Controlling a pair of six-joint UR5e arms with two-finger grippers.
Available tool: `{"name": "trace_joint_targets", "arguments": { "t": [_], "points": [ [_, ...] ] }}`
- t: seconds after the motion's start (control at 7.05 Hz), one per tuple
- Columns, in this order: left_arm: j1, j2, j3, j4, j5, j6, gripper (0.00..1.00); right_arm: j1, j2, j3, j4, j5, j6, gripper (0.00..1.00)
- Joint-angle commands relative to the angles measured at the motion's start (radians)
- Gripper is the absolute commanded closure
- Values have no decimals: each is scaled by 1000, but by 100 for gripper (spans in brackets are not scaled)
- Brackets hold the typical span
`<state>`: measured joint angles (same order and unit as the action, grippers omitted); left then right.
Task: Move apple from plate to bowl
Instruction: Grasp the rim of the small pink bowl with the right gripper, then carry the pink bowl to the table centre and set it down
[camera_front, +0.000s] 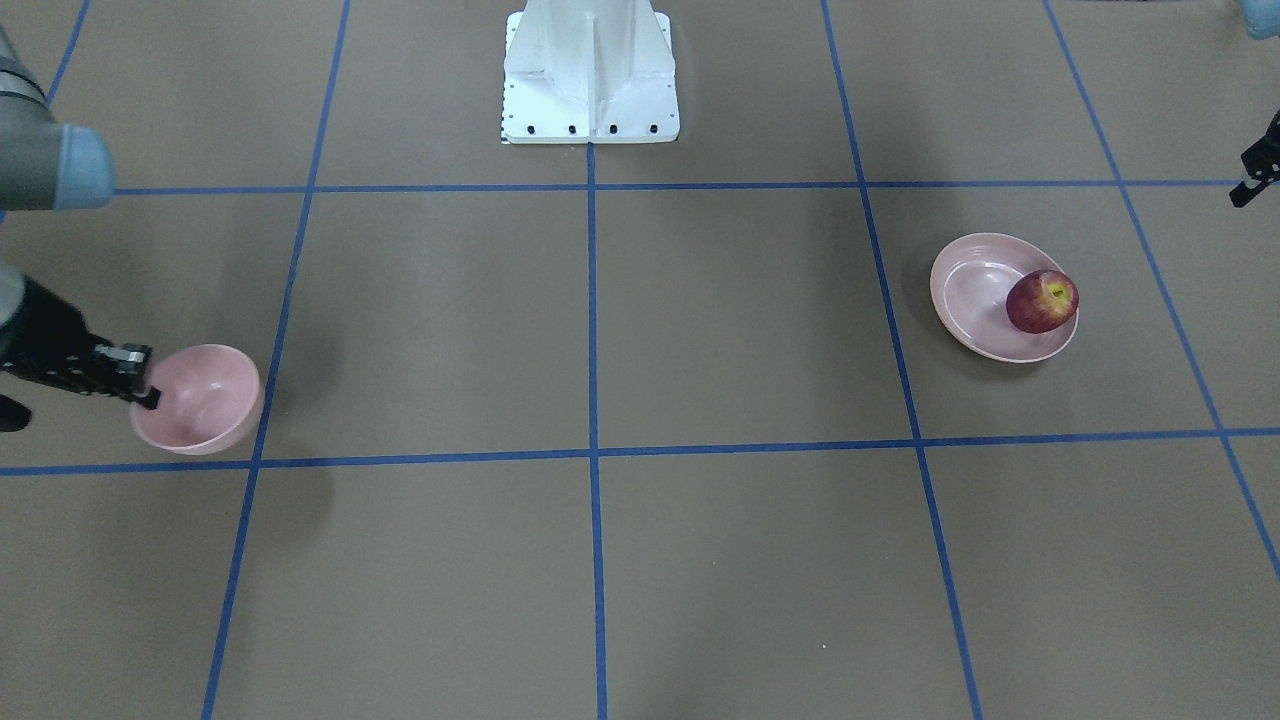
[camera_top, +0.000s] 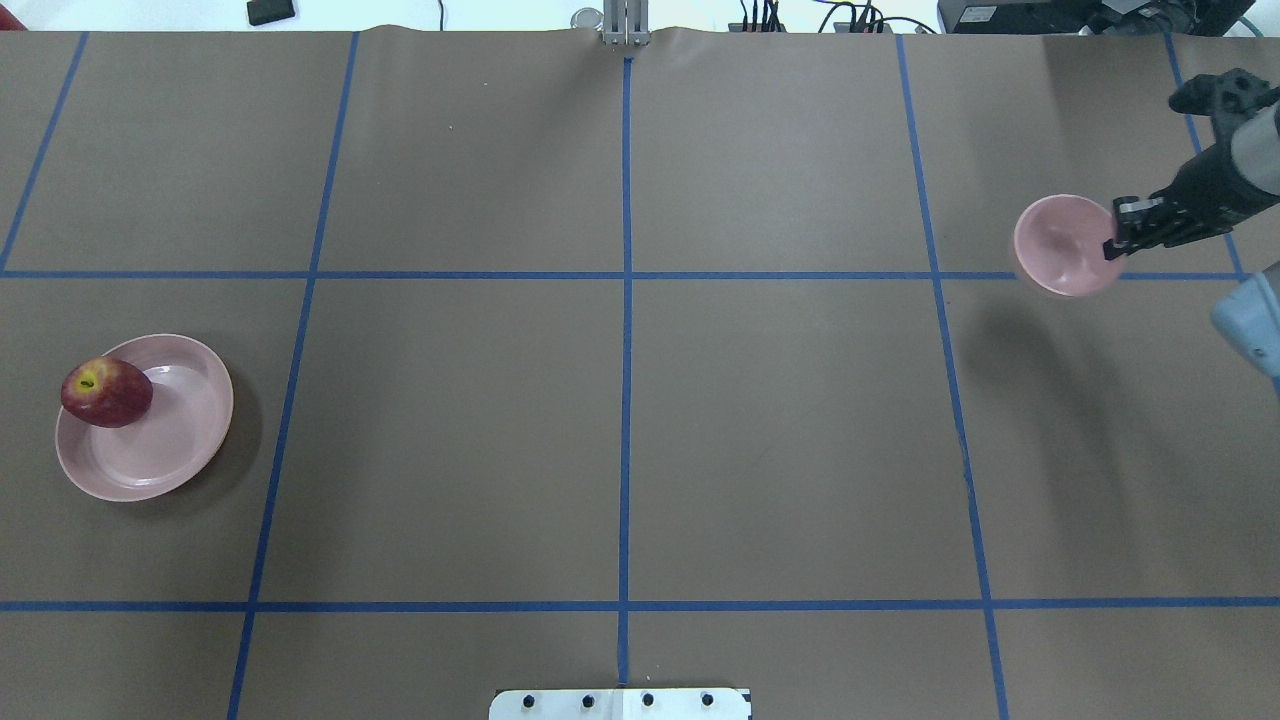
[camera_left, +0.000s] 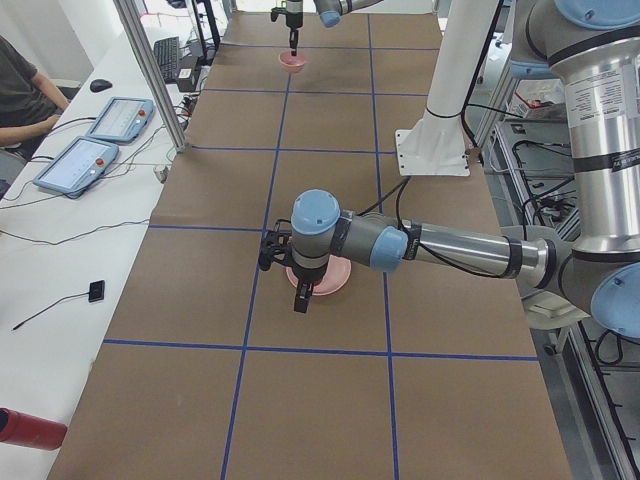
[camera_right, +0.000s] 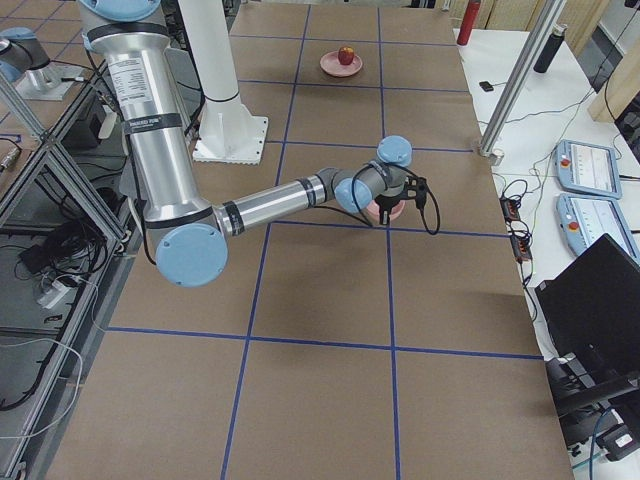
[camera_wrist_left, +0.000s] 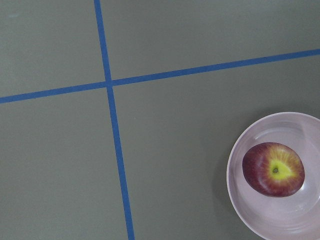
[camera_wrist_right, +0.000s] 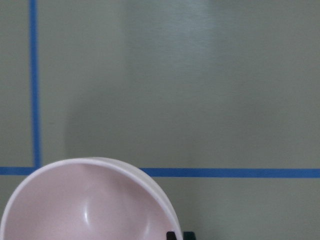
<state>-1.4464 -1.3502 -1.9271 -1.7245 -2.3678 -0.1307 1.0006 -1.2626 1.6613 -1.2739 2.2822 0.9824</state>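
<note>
The dark red apple (camera_front: 1042, 301) lies on the pale pink plate (camera_front: 975, 295), by its rim; both also show in the overhead view, apple (camera_top: 106, 392) on plate (camera_top: 170, 430), and in the left wrist view (camera_wrist_left: 273, 169). My right gripper (camera_top: 1112, 245) is shut on the rim of the small pink bowl (camera_top: 1062, 245) and holds it above the table; the front view shows that gripper (camera_front: 148, 388) and the bowl (camera_front: 205, 398). My left gripper (camera_front: 1255, 175) hangs beside the plate, apart from it. I cannot tell whether its jaws are open or shut.
The white robot base (camera_front: 590, 80) stands at the table's robot side. Blue tape lines (camera_top: 626, 350) grid the brown table. Tablets (camera_left: 85, 160) and a seated operator (camera_left: 20, 100) are along the far side, with a red bottle (camera_left: 30, 430) near one corner.
</note>
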Motion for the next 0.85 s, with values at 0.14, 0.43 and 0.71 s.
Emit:
{"name": "trace_joint_targets", "arguments": {
  "t": [0.14,0.43,0.71],
  "points": [
    [1,-9,11,0,7,2,1,-273,399,-123,-130,-142,468,100],
    [1,-9,10,0,7,0,2,-297,483,-250,-113,-176,527,100],
    [1,-9,8,0,7,2,2,-313,485,-281,-64,-190,530,100]
  ]
}}
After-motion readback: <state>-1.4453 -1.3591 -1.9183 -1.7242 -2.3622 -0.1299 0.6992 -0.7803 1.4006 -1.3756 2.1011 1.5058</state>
